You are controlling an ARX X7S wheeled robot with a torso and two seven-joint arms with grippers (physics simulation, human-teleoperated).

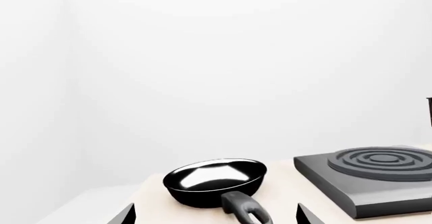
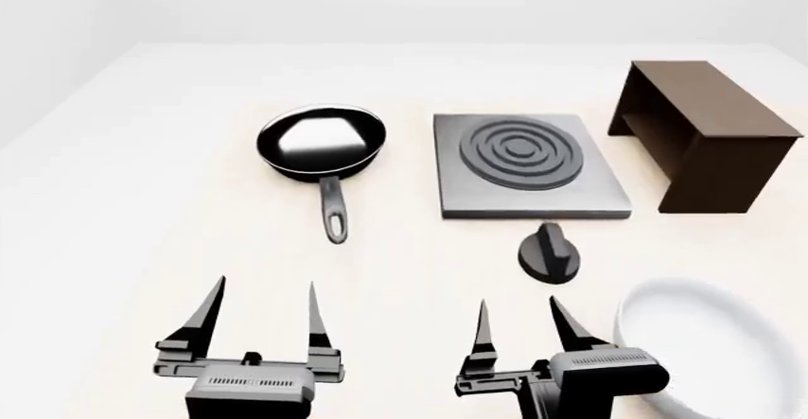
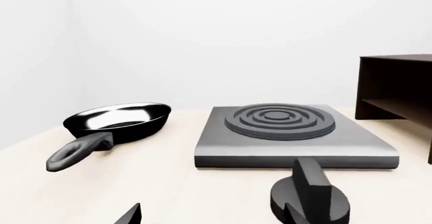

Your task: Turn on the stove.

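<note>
The stove (image 2: 528, 165) lies flat on the pale surface (image 2: 151, 201), a grey square plate with a burner of round rings (image 2: 521, 151) on its top. Its small black knob (image 2: 551, 252) stands apart from the plate, just in front of the near edge, a little toward the right corner, and the ridge on the knob points away from the robot. In the right wrist view the knob (image 3: 309, 196) is very close to the camera, with the stove (image 3: 290, 135) directly behind it.

The left tool (image 2: 256, 315) hangs over the surface at the near left, its two fingers spread wide and holding nothing. The right tool (image 2: 518, 326) is also released and empty; it is near the knob, on the robot's side of it, and does not touch it.

A black frying pan (image 2: 321, 141) rests to the left of the stove, its handle (image 2: 332, 210) directed toward the robot. A dark brown wooden shelf (image 2: 698, 135) stands to the right of the stove, apart from it. A white bowl (image 2: 707, 343) sits at the near right, just beside the right tool.
</note>
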